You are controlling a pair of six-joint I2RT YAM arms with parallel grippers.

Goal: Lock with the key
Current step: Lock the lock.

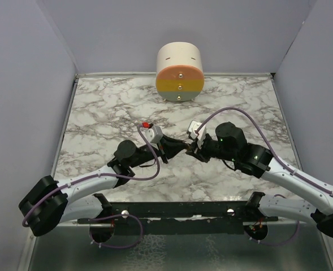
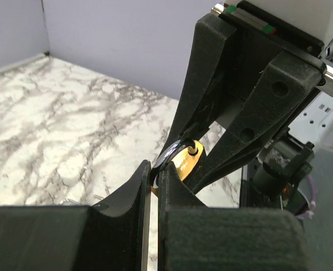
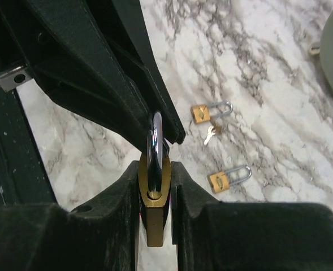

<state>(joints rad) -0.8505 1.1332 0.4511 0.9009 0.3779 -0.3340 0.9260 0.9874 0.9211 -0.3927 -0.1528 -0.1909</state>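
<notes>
One brass padlock (image 3: 155, 212) is clamped by the right claw (image 3: 155, 172) beside the closed left claw (image 2: 153, 183); two more padlocks (image 3: 203, 113) (image 3: 220, 180) are laid beside one small key (image 3: 210, 134).

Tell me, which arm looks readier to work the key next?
Likely the left: the left gripper is shut at the padlock, seemingly pinching its thin silvery shackle, while the right gripper clamps the padlock's body.

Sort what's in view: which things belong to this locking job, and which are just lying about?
Job: brass padlock in the right gripper's jaws; left gripper at its shackle; small loose key.
Lying about: two other padlocks; striped cylinder.
</notes>
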